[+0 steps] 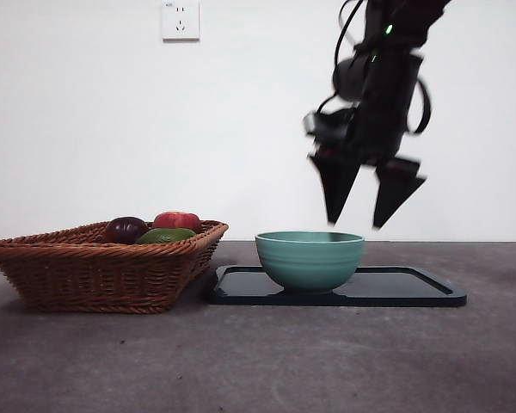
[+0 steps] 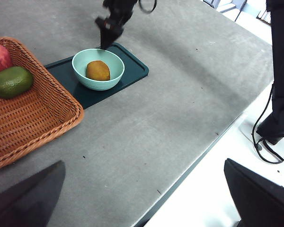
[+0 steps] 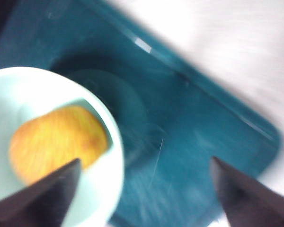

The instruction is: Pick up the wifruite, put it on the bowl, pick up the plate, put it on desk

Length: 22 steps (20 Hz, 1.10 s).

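The wifruite (image 2: 98,70) is sitting inside the mint bowl (image 1: 310,258), which is standing on the dark teal plate (image 1: 413,288) beside the wicker basket (image 1: 95,271). I am holding my right gripper (image 1: 365,194) wide and empty above the bowl's rim. I judge the plate is next: I should be aiming for its bare edge, keeping it level so the bowl is not sliding. My left gripper (image 2: 142,198) is waiting wide over the counter (image 2: 189,94).

Bowl (image 1: 310,258): we see smooth, shiny ceramic with soft ridges outside.
Wifruite (image 2: 98,70): we see dull, slightly rough skin.
Tray (image 1: 413,291): we see dark, glossy, smooth plastic.
Basket (image 1: 95,271): we see rough woven wicker.
Desk (image 1: 258,361): we see matt, grainy grey top.
Right gripper (image 1: 365,194): we see matt black jaws.
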Tool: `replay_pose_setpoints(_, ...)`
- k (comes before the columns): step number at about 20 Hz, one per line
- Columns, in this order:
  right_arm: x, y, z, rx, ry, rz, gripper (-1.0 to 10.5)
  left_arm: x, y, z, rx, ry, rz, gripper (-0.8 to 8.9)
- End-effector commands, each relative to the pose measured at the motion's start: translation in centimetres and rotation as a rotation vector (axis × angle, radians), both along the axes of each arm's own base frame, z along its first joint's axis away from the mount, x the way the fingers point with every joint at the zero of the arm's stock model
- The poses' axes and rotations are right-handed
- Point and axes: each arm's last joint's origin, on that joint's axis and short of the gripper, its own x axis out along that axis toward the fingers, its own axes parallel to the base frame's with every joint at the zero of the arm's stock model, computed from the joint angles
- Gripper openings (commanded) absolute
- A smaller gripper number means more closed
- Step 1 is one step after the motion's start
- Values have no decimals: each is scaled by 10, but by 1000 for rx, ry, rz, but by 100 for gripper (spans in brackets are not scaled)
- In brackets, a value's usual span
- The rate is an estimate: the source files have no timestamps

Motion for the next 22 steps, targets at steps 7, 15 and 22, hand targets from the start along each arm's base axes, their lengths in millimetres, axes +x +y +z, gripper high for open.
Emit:
replay_pose_setpoints(7, -100, -37, 133, 53, -104, -59, 561, 3, -5, 11, -82, -50, -7, 602)
replay_pose_setpoints(15, -249, -82, 176, 153, -282, -96, 561, 15, -26, 17, -104, -61, -6, 602)
replay_pose_setpoints(22, -361, -114, 154, 294, -405, -92, 561, 34, -60, 12, -13, -14, -8, 602)
